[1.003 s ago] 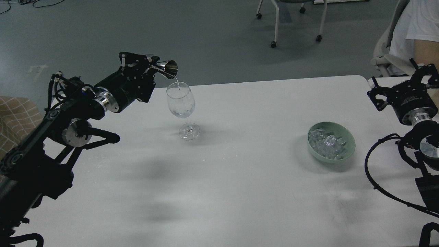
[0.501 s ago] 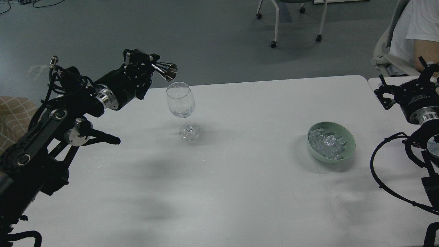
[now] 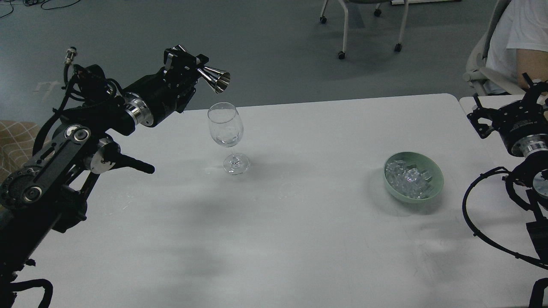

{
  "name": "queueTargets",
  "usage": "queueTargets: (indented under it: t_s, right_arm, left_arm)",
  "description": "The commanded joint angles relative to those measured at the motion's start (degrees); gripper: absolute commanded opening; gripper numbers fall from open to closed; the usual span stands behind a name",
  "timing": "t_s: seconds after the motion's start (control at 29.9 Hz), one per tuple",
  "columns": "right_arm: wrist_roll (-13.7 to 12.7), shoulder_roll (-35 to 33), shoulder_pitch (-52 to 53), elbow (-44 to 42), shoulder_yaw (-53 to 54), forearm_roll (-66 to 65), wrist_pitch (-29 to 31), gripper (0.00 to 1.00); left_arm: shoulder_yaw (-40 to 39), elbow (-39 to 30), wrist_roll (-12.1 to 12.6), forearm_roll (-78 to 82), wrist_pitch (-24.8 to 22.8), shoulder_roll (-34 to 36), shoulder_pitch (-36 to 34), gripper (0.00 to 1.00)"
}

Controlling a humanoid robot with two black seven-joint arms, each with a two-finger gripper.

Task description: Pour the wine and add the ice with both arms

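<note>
My left gripper (image 3: 195, 70) pinches the jigger (image 3: 216, 80) above the wine glass (image 3: 225, 128), so the ice (image 3: 409, 179) lies nearer my right gripper (image 3: 520, 112), which is wide open.

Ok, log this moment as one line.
left gripper: holds steel jigger, above glass | no stream | right gripper: idle, empty | ice: in bowl

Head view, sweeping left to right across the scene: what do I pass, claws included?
Left claw shut on the metal jigger → wine glass standing on the table → green bowl holding the ice → right claw off the table's right edge.
</note>
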Motion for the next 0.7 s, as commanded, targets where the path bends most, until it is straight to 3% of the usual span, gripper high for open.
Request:
queueTargets:
  t_s: [0.0, 0.67]
  right_arm:
    - [0.0, 0.2, 0.0, 0.2, -0.1, 0.0, 0.0, 1.00]
    - [0.0, -0.7, -0.6, 1.3, 0.0, 0.0, -0.1, 1.00]
  left_arm:
    - [0.3, 0.0, -0.1, 0.3, -0.1, 0.0, 0.5, 0.00]
    - [0.4, -0.6, -0.1, 0.7, -0.2, 2.1, -0.2, 0.00]
